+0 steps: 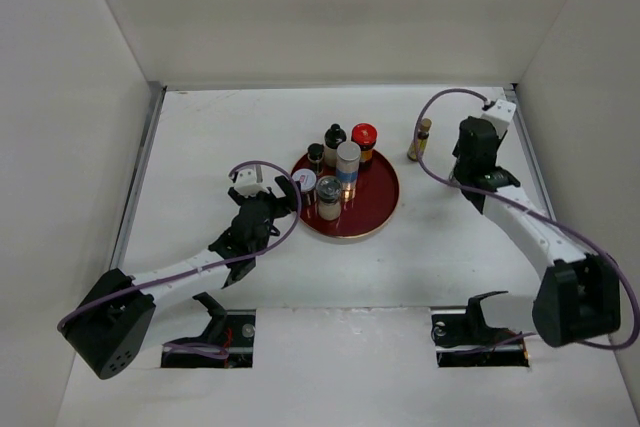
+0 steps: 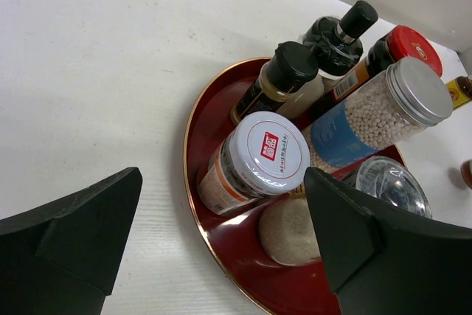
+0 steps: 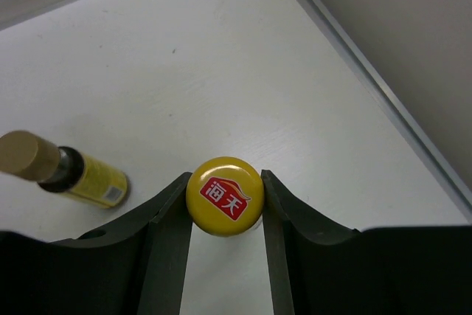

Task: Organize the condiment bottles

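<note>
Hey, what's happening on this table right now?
Two robot arms are at work. The right gripper is shut on a yellow-capped bottle, right of the red tray and near a brown-capped bottle standing on the table. The left gripper hangs open beside the tray, which holds six bottles and jars.

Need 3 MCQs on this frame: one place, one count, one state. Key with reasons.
1. Where is the brown-capped bottle?
A. on the red tray
B. on the table, right of the tray
C. in the left fingers

2. How many bottles are on the red tray?
A. four
B. eight
C. six

3. The right fingers are:
A. closed on the yellow-capped bottle
B. open over bare table
C. closed on the tray rim

Key: 1B, it sits outside the tray rim; 2C, six caps show inside the rim; 3A, both fingers touch the cap's sides.
</note>
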Robot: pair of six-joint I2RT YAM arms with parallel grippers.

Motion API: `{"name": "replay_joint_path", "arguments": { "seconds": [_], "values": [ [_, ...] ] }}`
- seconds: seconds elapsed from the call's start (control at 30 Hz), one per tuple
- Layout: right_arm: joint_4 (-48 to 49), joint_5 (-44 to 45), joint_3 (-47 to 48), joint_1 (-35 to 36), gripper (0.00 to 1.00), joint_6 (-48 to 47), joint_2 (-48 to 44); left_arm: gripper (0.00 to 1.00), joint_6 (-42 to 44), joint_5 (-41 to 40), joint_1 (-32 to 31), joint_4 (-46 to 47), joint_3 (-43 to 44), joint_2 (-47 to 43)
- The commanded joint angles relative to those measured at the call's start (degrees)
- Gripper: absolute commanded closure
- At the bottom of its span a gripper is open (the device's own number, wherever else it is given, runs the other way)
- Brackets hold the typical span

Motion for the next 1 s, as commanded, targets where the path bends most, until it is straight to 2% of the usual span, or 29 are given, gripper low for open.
{"name": "replay_joint_path", "arguments": {
  "seconds": [0.0,0.07,0.2,0.37,0.47,0.87,0.97],
  "values": [
    [7.18,4.82,-0.52,3.81,0.70,-0.86,-9.59,0.07,-0.53,-0.07,-0.64,3.27,-0.16,-1.39],
    [5.69,5.00,-2.19,7.41,0.70,-0.25,-13.45,0.07,-0.53,-0.16,-0.38,3.45,-0.16,-1.31],
    [3.92,4.56,-3.25,15.85,0.69,1.95,-15.41,0.07,-0.53,-0.07,-0.64,3.45,-0.16,-1.39],
    [5.23,5.00,-2.72,27.53,0.69,5.64,-12.43,0.07,-0.53,-0.07,-0.37,3.53,-0.25,-1.39],
    [9.53,5.44,-2.20,32.99,0.69,5.56,-9.44,0.07,-0.53,-0.33,-0.11,3.53,-0.25,-1.40],
    [15.96,7.28,-0.35,43.02,0.68,6.17,3.13,0.07,-0.62,-0.33,-0.38,3.53,-0.16,-1.39],
    [16.75,8.51,-0.44,44.77,0.65,5.91,4.63,0.07,-0.53,-0.07,-0.55,3.53,-0.16,-0.95]
  ]
}}
